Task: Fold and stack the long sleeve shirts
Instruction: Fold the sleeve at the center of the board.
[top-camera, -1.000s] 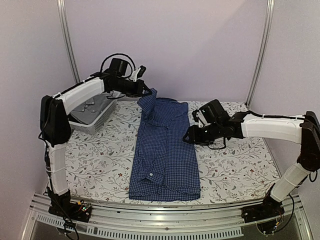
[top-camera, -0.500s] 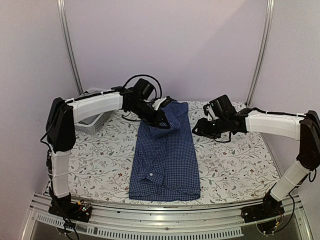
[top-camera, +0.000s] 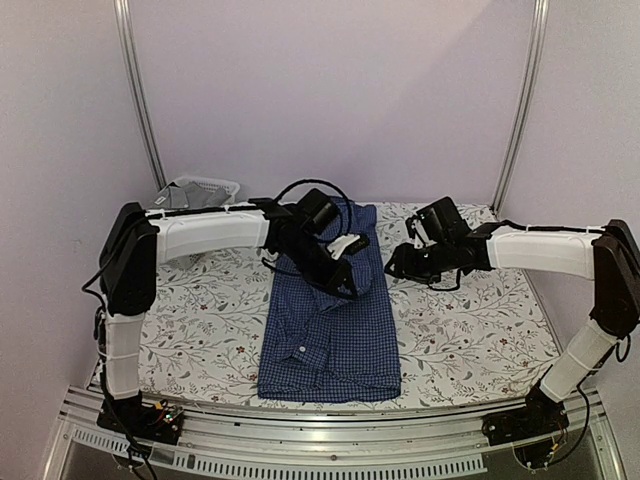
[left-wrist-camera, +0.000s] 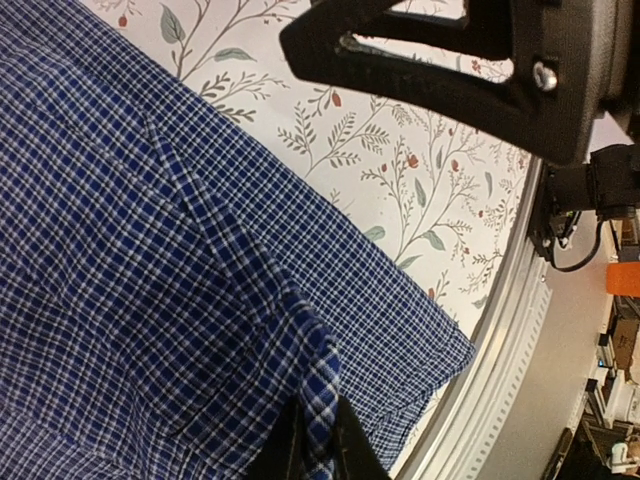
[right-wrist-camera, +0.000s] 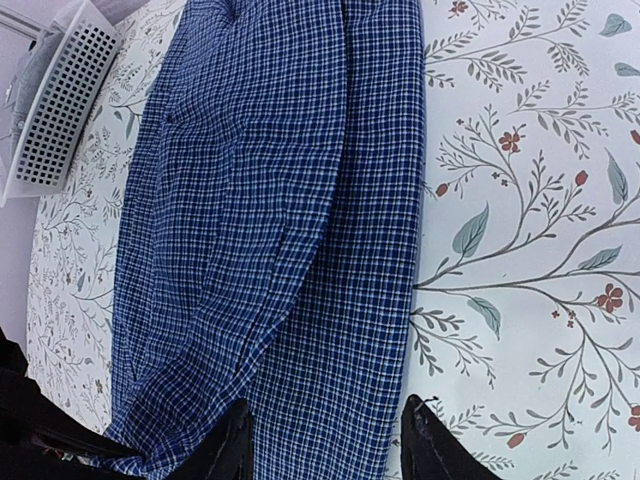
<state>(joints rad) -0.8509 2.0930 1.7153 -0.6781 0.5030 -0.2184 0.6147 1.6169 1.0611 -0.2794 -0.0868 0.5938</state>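
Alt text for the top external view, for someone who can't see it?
A blue checked shirt lies lengthwise on a floral table, the left gripper pinching a fold near its middle. The open right gripper hovers at its right edge.

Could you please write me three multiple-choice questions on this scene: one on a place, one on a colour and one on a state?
1. Where does the white basket stand?
A. at the far left of the table
B. at its near right corner
C. at the middle of its near edge

2. What colour is the shirt laid on the table?
A. plain red
B. dark blue with fine light checks
C. yellow

3. In what state is the left gripper?
A. open over bare table
B. shut on a fold of the shirt
C. out of every view

Answers:
1 A: the top view shows it at the far left edge.
2 B: all three views show blue checked cloth.
3 B: the left wrist view shows cloth pinched between its fingers.
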